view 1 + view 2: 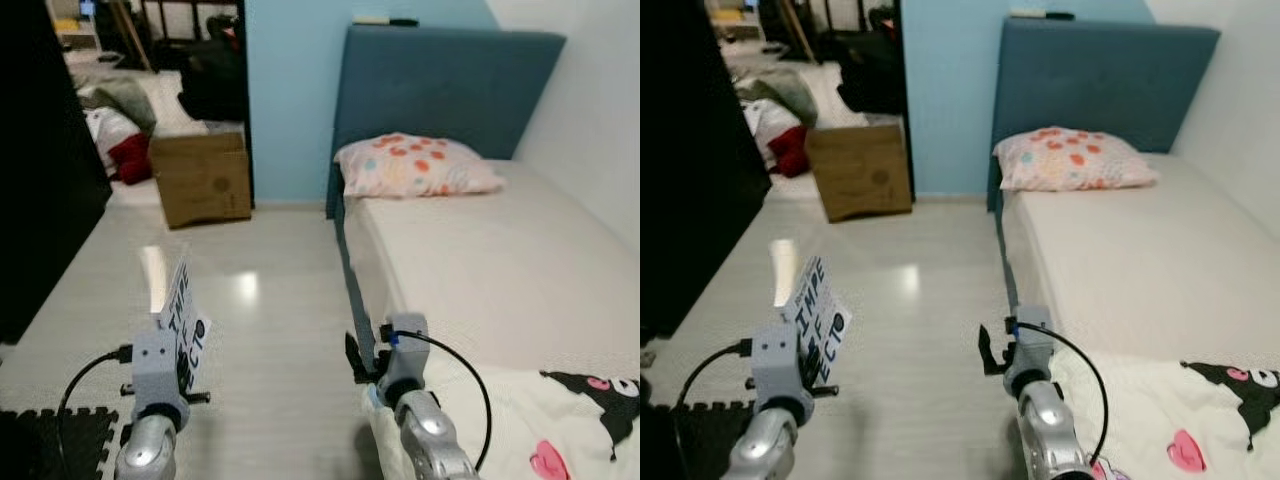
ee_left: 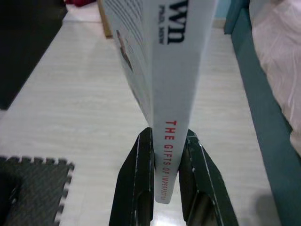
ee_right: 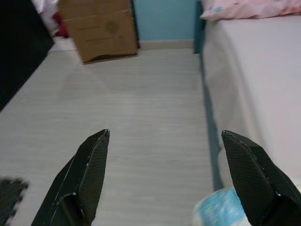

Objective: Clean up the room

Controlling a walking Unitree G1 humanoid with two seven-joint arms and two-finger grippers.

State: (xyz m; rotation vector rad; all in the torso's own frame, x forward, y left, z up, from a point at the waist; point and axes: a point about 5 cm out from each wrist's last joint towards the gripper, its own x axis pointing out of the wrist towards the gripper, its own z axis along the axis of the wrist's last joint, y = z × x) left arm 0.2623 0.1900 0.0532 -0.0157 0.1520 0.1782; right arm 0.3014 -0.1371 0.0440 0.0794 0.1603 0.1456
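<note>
**A:** What is the room like?

**B:** A bedroom with a pale wood-look floor (image 1: 260,330) and a light blue wall. Along the robot's right stands a bed (image 1: 500,260) with a teal headboard (image 1: 440,90) and a bare cream mattress. A pink pillow (image 1: 415,165) with orange spots lies at its head. A white blanket (image 1: 560,420) with a black cartoon print covers the near end. In a doorway, a cardboard box (image 1: 203,178) sits on the floor, with clutter behind it. A dark foam mat (image 1: 50,440) lies at the near left.

**A:** Where is the book?

**B:** The left gripper (image 2: 168,165) is clamped on a white book (image 2: 164,70), held upright above the floor, left of the bed. The head views show its cover lettering; the left wrist view shows the spine, pinched between the black fingers (image 2: 141,179), with red words reading "The Gifts of Imperfection".

**A:** And the other arm?

**B:** The right gripper (image 3: 164,174) hangs beside the bed's edge, fingers spread wide and holding nothing. Its wrist view adds a blurred pale blue patch near one finger.
</note>
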